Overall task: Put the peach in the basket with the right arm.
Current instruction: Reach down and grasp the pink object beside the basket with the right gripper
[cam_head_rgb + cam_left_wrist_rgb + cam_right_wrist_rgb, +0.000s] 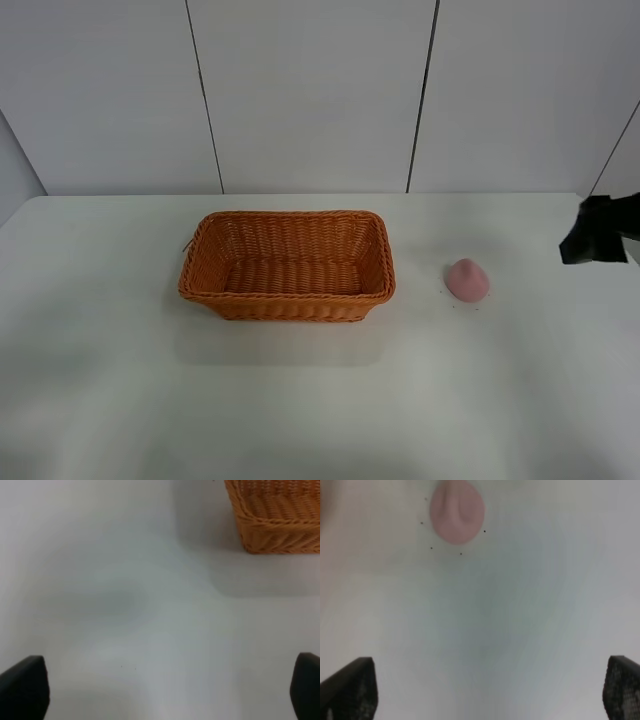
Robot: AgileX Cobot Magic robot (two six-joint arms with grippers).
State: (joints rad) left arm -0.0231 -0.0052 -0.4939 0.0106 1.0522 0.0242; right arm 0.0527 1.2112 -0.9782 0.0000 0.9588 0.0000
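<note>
Pink peach (457, 517) sat on the desk (520, 620) ahead of my right pincer (485, 687), jaws wide apart and empty, so I judged approach the step in hand, next needing a forward descent to straddle it.

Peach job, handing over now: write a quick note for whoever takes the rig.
Left tool: open, empty, over the table beside the basket.
Right tool: open, empty, short of the peach.
Peach: on the table, right of the basket in the high view, not touching.
Basket: empty.
Done: nothing. Left: grasp peach with right tool, drop it in basket.
</note>
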